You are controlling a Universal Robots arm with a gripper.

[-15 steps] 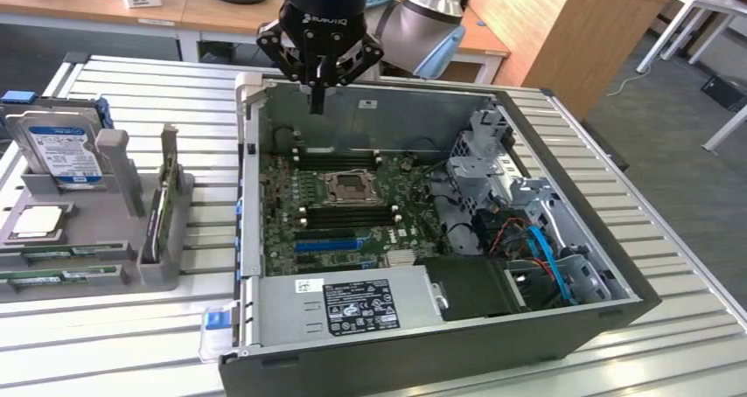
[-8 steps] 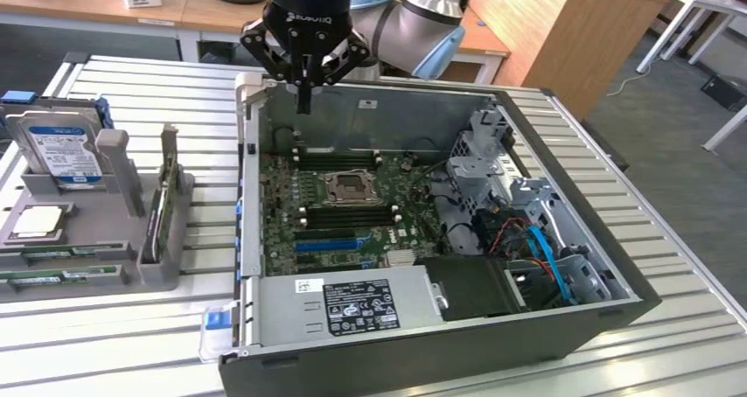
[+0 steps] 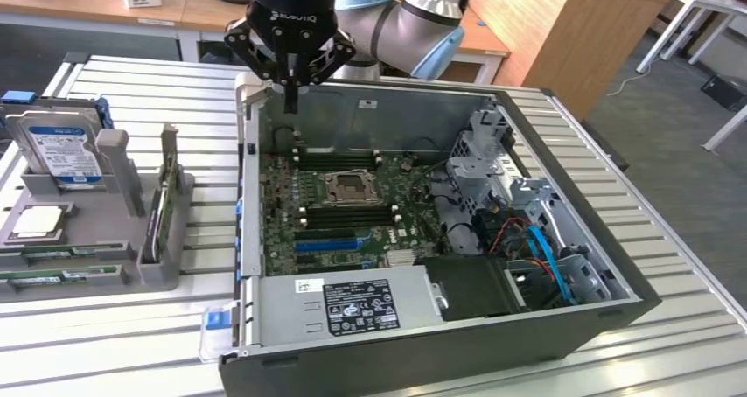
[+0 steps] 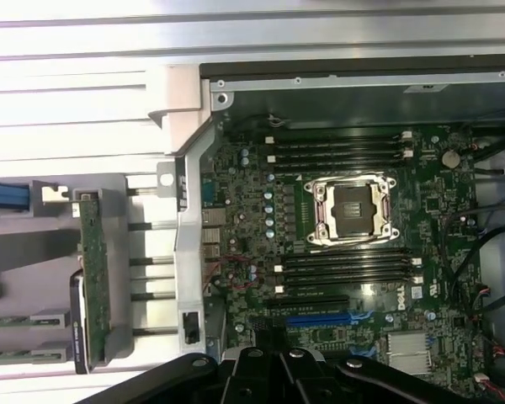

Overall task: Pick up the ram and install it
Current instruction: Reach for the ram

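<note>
Two green sticks lay on edge in the slots of a gray holder (image 3: 157, 273), well off to the exterior view's left of the pincer (image 3: 290, 100), much lower and nearer the camera. One was the ram (image 3: 61, 277), with pale label patches along it. The other was a second green stick (image 3: 59, 256), just beside the ram on the pincer's side. Neither touched the pincer.

The pincer's fingers were pressed together with nothing between them. They pointed straight down above the far corner of the open computer case (image 3: 467, 353), at the exterior view's left end of its back wall. Below the pincer and toward the exterior view's right lay the motherboard (image 3: 350, 231). Its black memory slots (image 4: 341, 268) ran on both sides of the processor socket (image 3: 348, 188).

Between the pincer and the ram, a green card (image 3: 159, 213) stood upright in the holder, close to the case wall. A blue-labelled hard drive (image 3: 61, 152) leaned in the same holder, farther from the pincer than the card. Case and holder rested on a slatted metal table (image 3: 677, 231).
</note>
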